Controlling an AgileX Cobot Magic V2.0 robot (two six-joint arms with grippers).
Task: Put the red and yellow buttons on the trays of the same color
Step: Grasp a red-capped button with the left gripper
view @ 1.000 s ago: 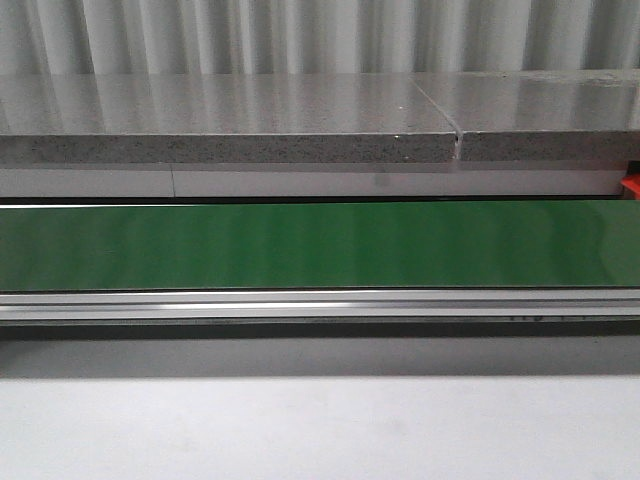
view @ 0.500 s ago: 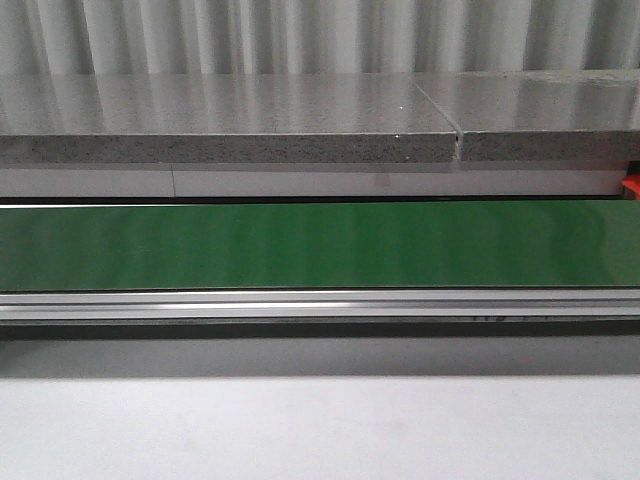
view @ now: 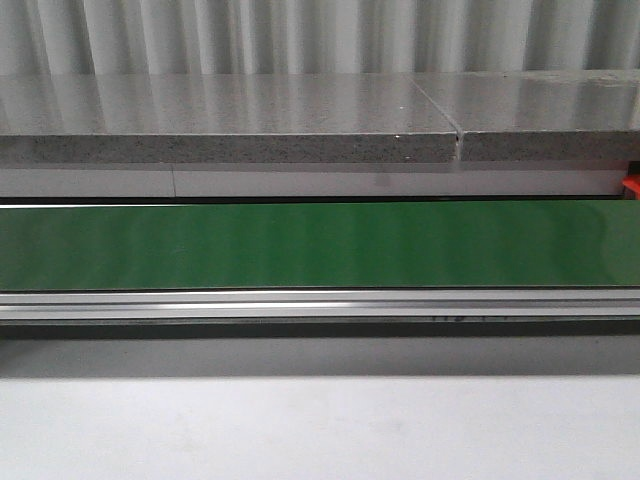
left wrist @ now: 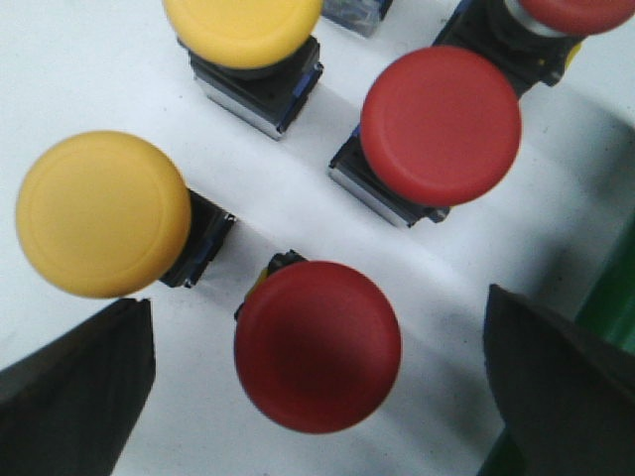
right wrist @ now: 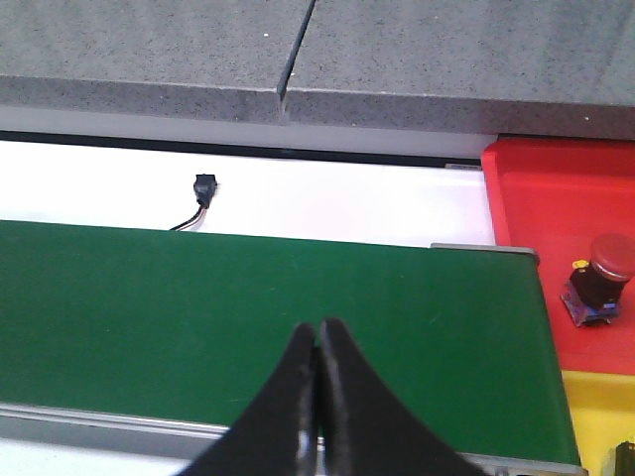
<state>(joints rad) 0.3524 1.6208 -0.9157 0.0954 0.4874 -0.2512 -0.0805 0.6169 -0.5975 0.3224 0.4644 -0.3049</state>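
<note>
Green conveyor belt (view: 320,245) runs empty across the front view; no arm shows there.

Left gripper (left wrist: 317,397) hangs released, its fingers (left wrist: 69,387) spread wide either side of a red button (left wrist: 317,345), not touching it. Near that button: a yellow button (left wrist: 102,213) just beside it, a second red button (left wrist: 441,124) and a second yellow button (left wrist: 243,28) beyond, and the edge of a third red one (left wrist: 575,12). All stand on the white table (left wrist: 89,79), unsorted.

Right gripper (right wrist: 316,397) is clenched on nothing, hovering over the belt.

Past the belt's end, one red button (right wrist: 598,278) already sits on the red tray (right wrist: 556,198). The yellow tray (right wrist: 585,416) shows only a corner, with part of a button on it.

Judgement: early days, at least two placed, at least five left.
</note>
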